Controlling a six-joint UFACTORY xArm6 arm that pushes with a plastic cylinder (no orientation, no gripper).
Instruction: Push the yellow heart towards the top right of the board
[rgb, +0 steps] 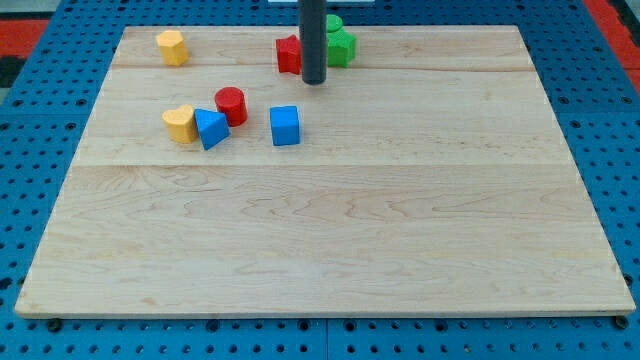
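Note:
The yellow heart (180, 123) lies at the board's left, touching a blue triangle (211, 129) on its right side. My tip (314, 81) is near the view's top centre, well to the right of and above the heart, touching no block that I can make out. The rod partly hides a red block (288, 54) just to its left. A green star-like block (342, 46) sits right of the rod, with another green block (334, 22) behind it.
A red cylinder (231, 105) stands just up-right of the blue triangle. A blue cube (285, 126) lies right of that, below my tip. A second yellow block (172, 46) sits at the top left. The wooden board (350, 230) rests on a blue pegboard.

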